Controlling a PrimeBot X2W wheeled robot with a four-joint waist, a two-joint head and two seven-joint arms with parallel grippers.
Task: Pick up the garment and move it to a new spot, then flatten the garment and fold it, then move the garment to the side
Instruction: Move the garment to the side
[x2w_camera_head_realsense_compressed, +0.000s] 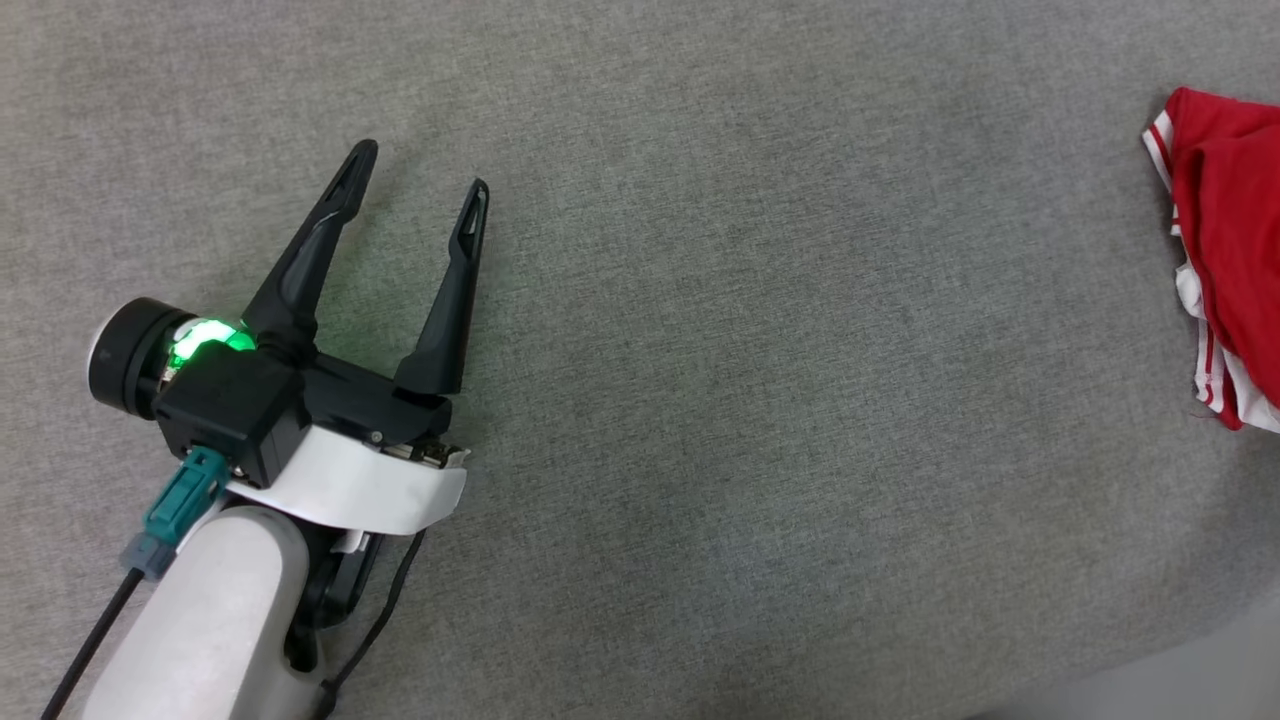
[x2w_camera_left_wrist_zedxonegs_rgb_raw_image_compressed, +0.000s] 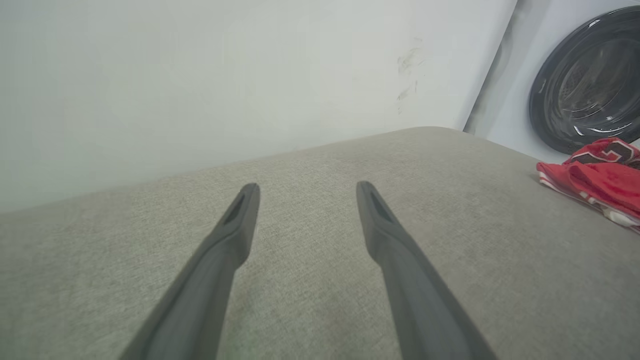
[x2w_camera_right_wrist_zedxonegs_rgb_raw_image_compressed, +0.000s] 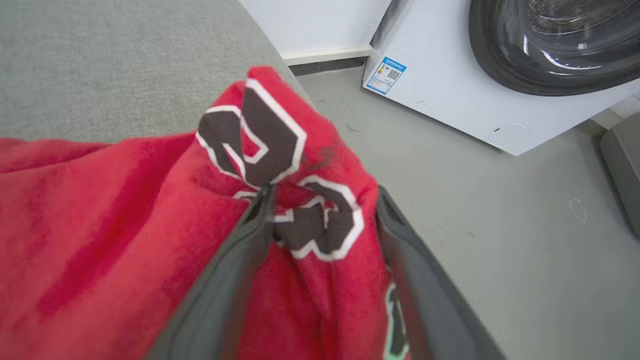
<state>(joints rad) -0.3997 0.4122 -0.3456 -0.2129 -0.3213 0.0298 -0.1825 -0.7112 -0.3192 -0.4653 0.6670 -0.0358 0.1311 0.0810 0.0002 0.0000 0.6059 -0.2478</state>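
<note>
The garment (x2w_camera_head_realsense_compressed: 1230, 230), a bright red jersey with white striped trim, lies bunched at the right edge of the grey fabric surface (x2w_camera_head_realsense_compressed: 750, 350). In the right wrist view a peak of the garment (x2w_camera_right_wrist_zedxonegs_rgb_raw_image_compressed: 100, 225) with black-and-white number print rises between the parted fingers of my right gripper (x2w_camera_right_wrist_zedxonegs_rgb_raw_image_compressed: 325, 195), at the surface's edge. My left gripper (x2w_camera_head_realsense_compressed: 422, 170) hovers open and empty over the left part of the surface, far from the garment. The left wrist view shows the left gripper (x2w_camera_left_wrist_zedxonegs_rgb_raw_image_compressed: 307, 187) spread wide, with the garment (x2w_camera_left_wrist_zedxonegs_rgb_raw_image_compressed: 595, 180) far off to the right.
A white washing machine (x2w_camera_right_wrist_zedxonegs_rgb_raw_image_compressed: 450, 75) with a dark round door stands on the grey floor (x2w_camera_right_wrist_zedxonegs_rgb_raw_image_compressed: 500, 225) just beyond the surface's edge. A pale wall (x2w_camera_left_wrist_zedxonegs_rgb_raw_image_compressed: 200, 75) runs behind the surface. The surface's edge shows at the lower right of the head view.
</note>
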